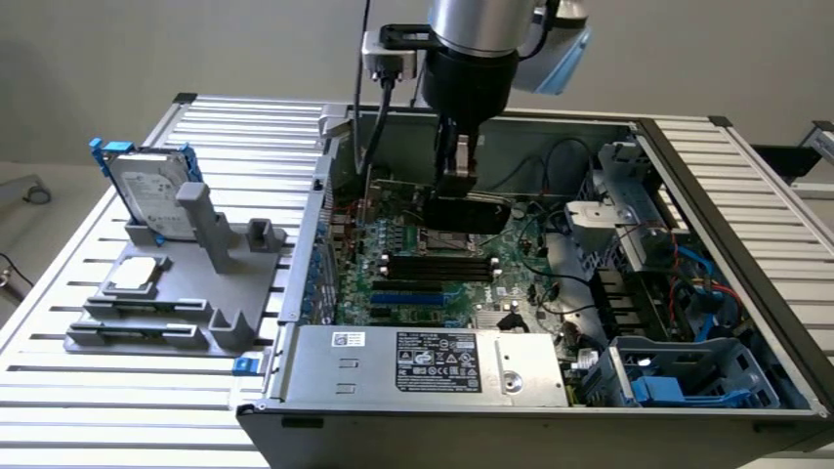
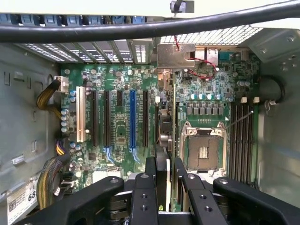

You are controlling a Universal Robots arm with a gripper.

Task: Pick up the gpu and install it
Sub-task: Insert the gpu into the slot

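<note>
Exterior view: we see the gripper [image 1: 458, 191], fingers clamped on the gpu [image 1: 476, 213], hanging over the motherboard [image 1: 417, 278] toward its twelve o'clock. We judge it light, stiff, fragile: best held by its flat faces.

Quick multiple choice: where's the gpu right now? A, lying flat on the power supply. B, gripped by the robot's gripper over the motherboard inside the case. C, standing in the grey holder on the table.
B: the gripper is clamped on the gpu, holding it above the motherboard in the open case.
</note>
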